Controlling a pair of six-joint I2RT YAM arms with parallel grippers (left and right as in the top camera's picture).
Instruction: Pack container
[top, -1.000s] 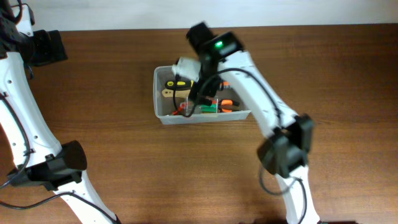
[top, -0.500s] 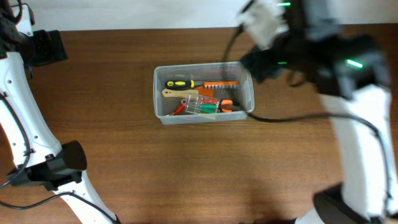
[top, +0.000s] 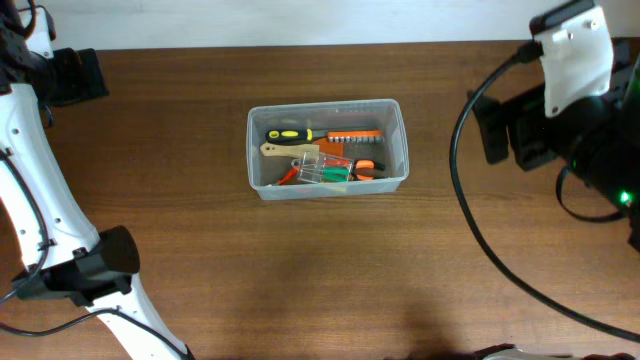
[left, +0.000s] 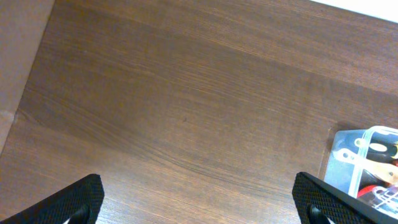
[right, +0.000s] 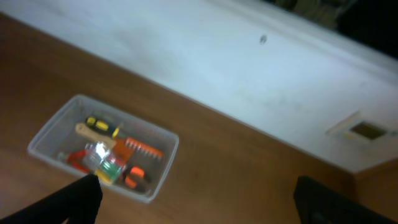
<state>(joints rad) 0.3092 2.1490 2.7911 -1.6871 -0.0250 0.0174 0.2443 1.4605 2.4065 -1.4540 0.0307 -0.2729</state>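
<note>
The clear plastic container (top: 400, 140) sits at the table's middle back. It holds a yellow-and-black screwdriver (top: 285, 134), an orange bit holder (top: 355, 135), a wooden-handled tool, orange pliers and a small clear case of coloured bits (top: 322, 172). It also shows in the right wrist view (right: 163, 163) and its corner in the left wrist view (left: 348, 152). My left gripper (left: 199, 199) is open and empty over bare table, left of the container. My right gripper (right: 199, 199) is open and empty, raised high to the right of the container.
The right arm (top: 575, 110) hangs over the table's right side. The left arm's links (top: 60, 250) run along the left edge. A white wall (right: 249, 81) lies behind the table's back edge.
The right arm has pulled out of the container and swung up and away to the right, empty. The small clear case stays in the container. The left arm has not moved.
</note>
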